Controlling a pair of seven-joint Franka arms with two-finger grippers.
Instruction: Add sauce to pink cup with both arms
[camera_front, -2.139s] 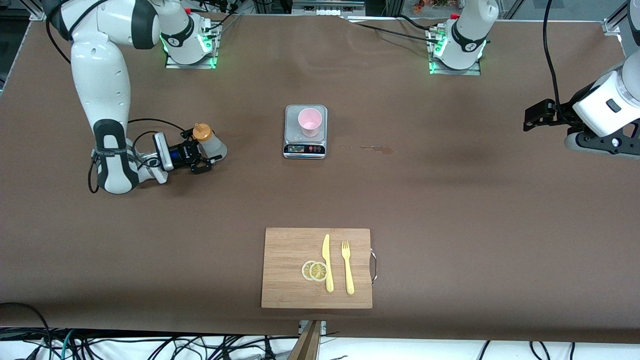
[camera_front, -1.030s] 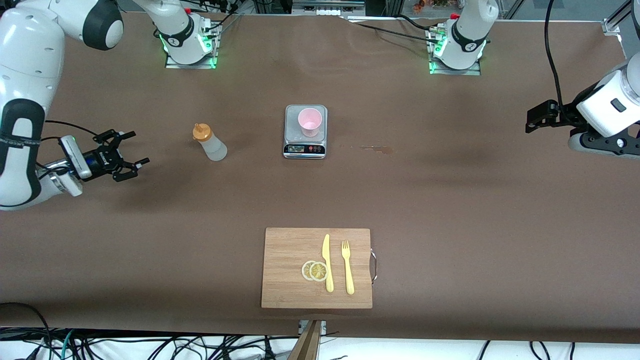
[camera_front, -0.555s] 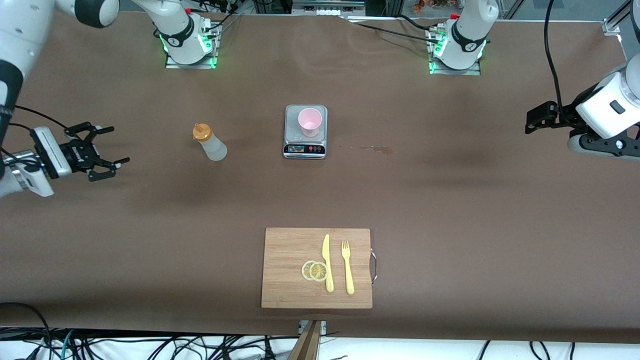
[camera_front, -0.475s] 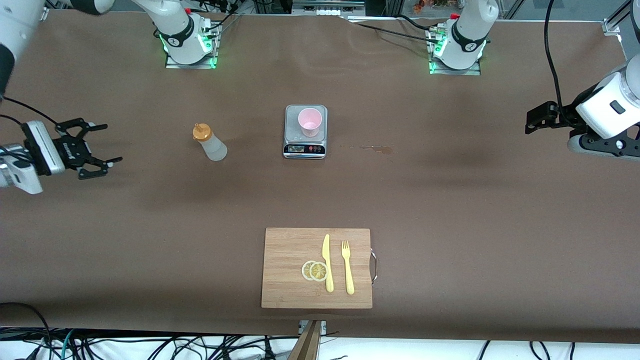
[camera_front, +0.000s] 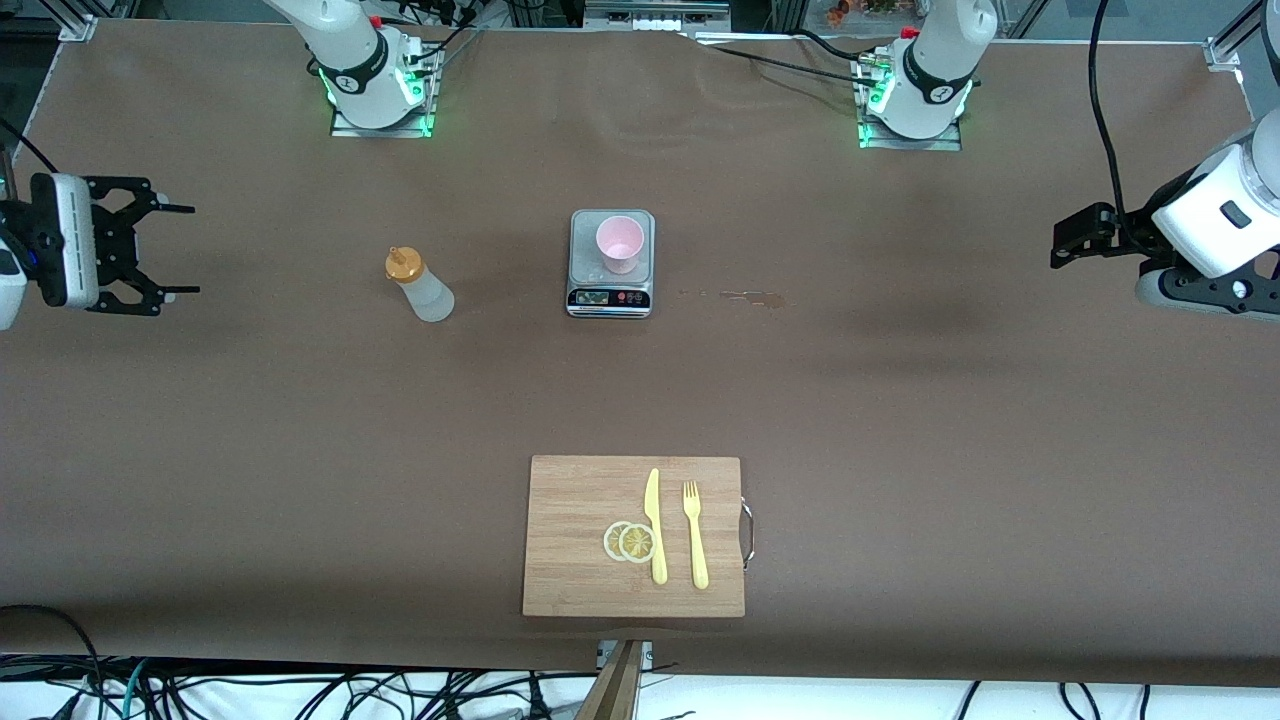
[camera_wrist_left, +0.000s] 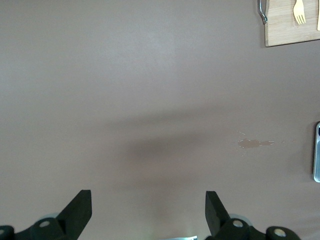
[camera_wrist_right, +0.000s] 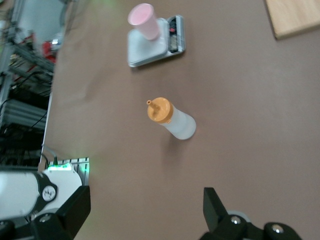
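Observation:
The sauce bottle (camera_front: 420, 291), whitish with an orange cap, stands upright on the brown table, apart from both grippers; it also shows in the right wrist view (camera_wrist_right: 173, 120). The pink cup (camera_front: 620, 243) stands on a small silver scale (camera_front: 610, 296), and shows in the right wrist view (camera_wrist_right: 143, 19). My right gripper (camera_front: 180, 250) is open and empty, in the air over the right arm's end of the table, well away from the bottle (camera_wrist_right: 145, 210). My left gripper (camera_front: 1070, 235) is open and empty over the left arm's end (camera_wrist_left: 148, 210); that arm waits.
A wooden cutting board (camera_front: 570, 495) lies near the table's front edge with a yellow knife (camera_front: 655, 527), a yellow fork (camera_front: 694, 535) and two lemon slices (camera_front: 630, 541). A small brownish stain (camera_front: 748, 296) marks the table beside the scale.
My right gripper was at the sauce bottle; it has drawn away toward the right arm's end of the table, open. The bottle stays standing. The left arm has barely moved.

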